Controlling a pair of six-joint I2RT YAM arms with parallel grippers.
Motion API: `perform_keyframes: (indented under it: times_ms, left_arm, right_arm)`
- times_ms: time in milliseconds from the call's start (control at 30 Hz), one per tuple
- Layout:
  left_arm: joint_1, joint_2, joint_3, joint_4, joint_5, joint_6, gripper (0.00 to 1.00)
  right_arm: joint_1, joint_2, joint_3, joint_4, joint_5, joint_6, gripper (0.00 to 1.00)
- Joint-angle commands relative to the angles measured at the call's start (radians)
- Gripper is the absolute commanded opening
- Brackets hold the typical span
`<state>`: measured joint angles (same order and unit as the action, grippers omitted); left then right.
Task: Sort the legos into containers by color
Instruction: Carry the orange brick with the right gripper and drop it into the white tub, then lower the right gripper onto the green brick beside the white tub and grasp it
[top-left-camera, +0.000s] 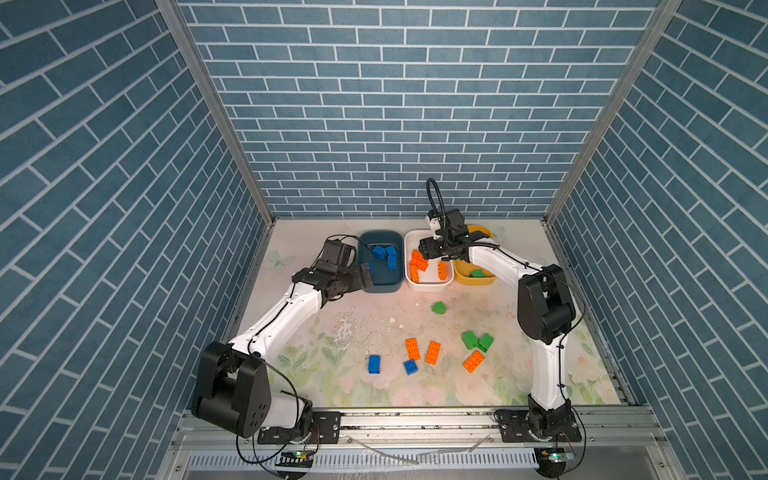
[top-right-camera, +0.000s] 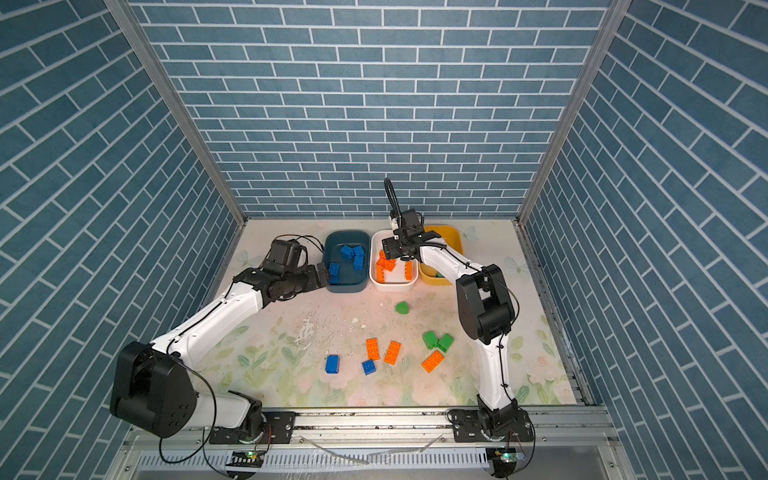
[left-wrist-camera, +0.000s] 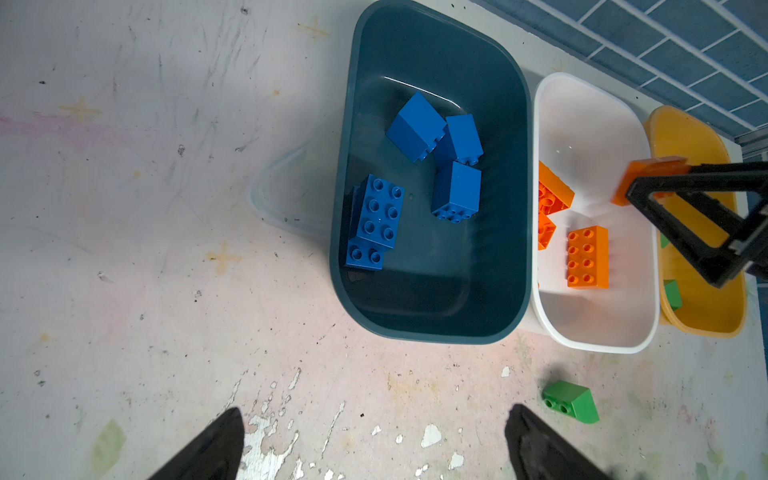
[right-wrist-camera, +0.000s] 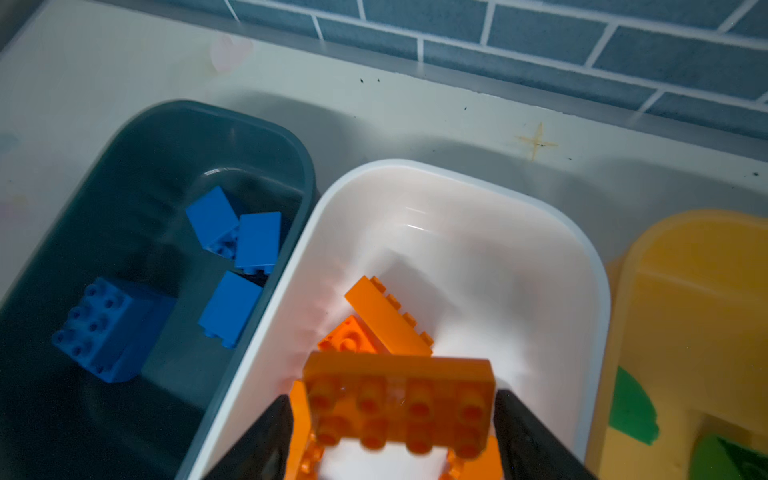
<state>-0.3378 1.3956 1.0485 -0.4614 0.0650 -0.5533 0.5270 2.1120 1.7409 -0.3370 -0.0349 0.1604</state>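
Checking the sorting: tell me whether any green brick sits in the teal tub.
No, the teal tub holds only blue bricks.

Hidden and blurred parts
The yellow tub (top-left-camera: 478, 281) is half covered by the right arm (top-left-camera: 494, 258); the orange brick (right-wrist-camera: 399, 399) is blurred.
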Motion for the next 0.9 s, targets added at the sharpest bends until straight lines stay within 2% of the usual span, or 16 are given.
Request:
perform_keyframes:
  times_ms: [0,67,200,400,533,667,733,867]
  left_arm:
    - [0.008,-0.027,-0.023,-0.033,-0.007,0.005,0.99]
    - [0.008,-0.03,-0.031,-0.026,-0.006,0.001,0.99]
    - [0.008,-0.02,-0.033,-0.011,0.008,-0.006,1.0]
    - [0.007,0.0,-0.035,0.035,0.057,-0.032,0.99]
    - [0.007,0.026,-0.027,0.048,0.066,-0.037,0.99]
    - [0.006,0.052,-0.021,0.065,0.083,-0.049,0.99]
    - [0.005,0.057,-0.022,0.073,0.089,-0.054,0.99]
    - [0.005,0.057,-0.025,0.066,0.08,-0.051,0.99]
  right_arm:
    - [0.002,-0.016,0.056,-0.101,0.064,-0.001,0.86]
    - [0.002,-0.066,-0.001,-0.088,0.048,-0.033,0.9]
    - [0.007,-0.209,-0.196,-0.082,0.02,-0.042,0.92]
    - [0.057,-0.424,-0.556,-0.066,0.017,0.082,0.91]
    - [0.117,-0.469,-0.7,-0.019,0.041,0.153,0.91]
    - [0.158,-0.413,-0.689,-0.015,0.082,0.189,0.9]
    - [0.173,-0.379,-0.657,-0.026,0.133,0.21,0.85]
    - [0.179,-0.339,-0.632,-0.017,0.132,0.207,0.76]
